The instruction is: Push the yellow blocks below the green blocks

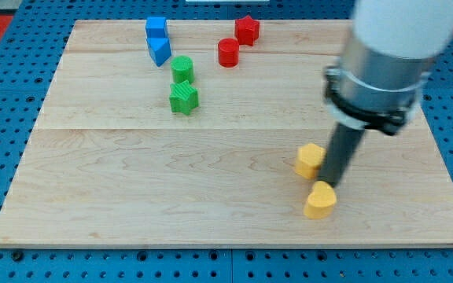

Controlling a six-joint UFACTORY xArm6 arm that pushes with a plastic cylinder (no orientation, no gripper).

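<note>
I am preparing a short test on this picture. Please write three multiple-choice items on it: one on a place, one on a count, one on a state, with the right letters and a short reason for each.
1. Where is my tip?
A. between the two yellow blocks
B. beside the blue blocks
C. off the board

2. How many blocks lie on the board?
A. four
B. six
C. eight

3. How do the yellow blocks stand to the green blocks?
A. directly below them
B. far to the view's right and lower
C. above them

Answers
1 A: the rod ends by the upper yellow block and the yellow heart.
2 C: two each of blue, red, green, yellow.
3 B: the green cylinder and green star sit at upper left.
</note>
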